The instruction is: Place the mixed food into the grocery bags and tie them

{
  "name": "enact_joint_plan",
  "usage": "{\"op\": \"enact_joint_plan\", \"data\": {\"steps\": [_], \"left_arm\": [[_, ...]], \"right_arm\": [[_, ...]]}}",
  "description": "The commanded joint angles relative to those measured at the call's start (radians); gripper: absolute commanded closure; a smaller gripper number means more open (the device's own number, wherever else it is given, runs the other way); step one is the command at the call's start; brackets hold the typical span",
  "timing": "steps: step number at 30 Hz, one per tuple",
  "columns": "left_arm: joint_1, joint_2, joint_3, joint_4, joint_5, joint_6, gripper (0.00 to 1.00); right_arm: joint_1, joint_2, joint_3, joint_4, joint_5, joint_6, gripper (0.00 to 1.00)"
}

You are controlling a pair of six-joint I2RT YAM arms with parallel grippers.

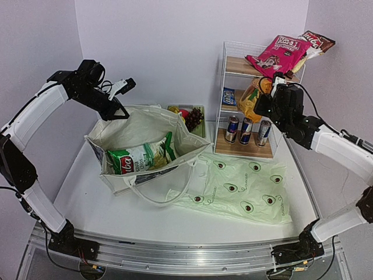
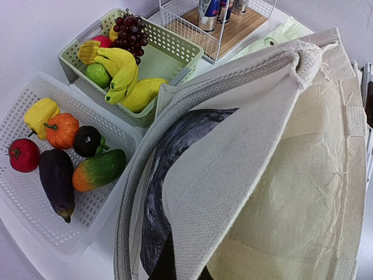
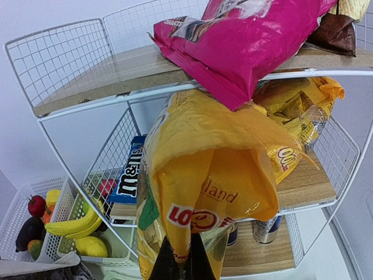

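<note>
The crinkly yellow-orange snack packet [image 3: 215, 181] hangs clamped in the right fingers [image 3: 201, 265] by the white wire shelf [image 3: 76, 87]. The left fingers [image 1: 113, 109] pinch the cream canvas tote [image 2: 280, 175] (one green-white packet [image 1: 140, 157] inside). The pale-green plastic bag [image 1: 245, 189] lies flat, and nothing is tied.

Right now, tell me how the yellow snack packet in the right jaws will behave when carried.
The yellow snack packet is probably floppy: its film creases and folds above the pinched edge. Likely light, since it looks puffed. The glossy film may slip in the jaws.
</note>
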Motion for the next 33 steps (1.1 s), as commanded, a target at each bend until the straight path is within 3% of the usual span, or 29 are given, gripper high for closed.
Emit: {"op": "enact_joint_plan", "data": {"steps": [1, 22, 33], "left_arm": [[0.002, -0.038, 0.015, 0.065, 0.03, 0.016, 1.0], [0.003, -0.034, 0.003, 0.072, 0.029, 0.023, 1.0], [0.002, -0.027, 0.0, 0.077, 0.029, 0.022, 1.0]], "right_arm": [[0.013, -0.067, 0.056, 0.021, -0.028, 0.017, 1.0], [0.048, -0.113, 0.134, -0.22, -0.126, 0.089, 1.0], [0.171, -0.104, 0.27, -0.266, -0.285, 0.143, 1.0]]}}
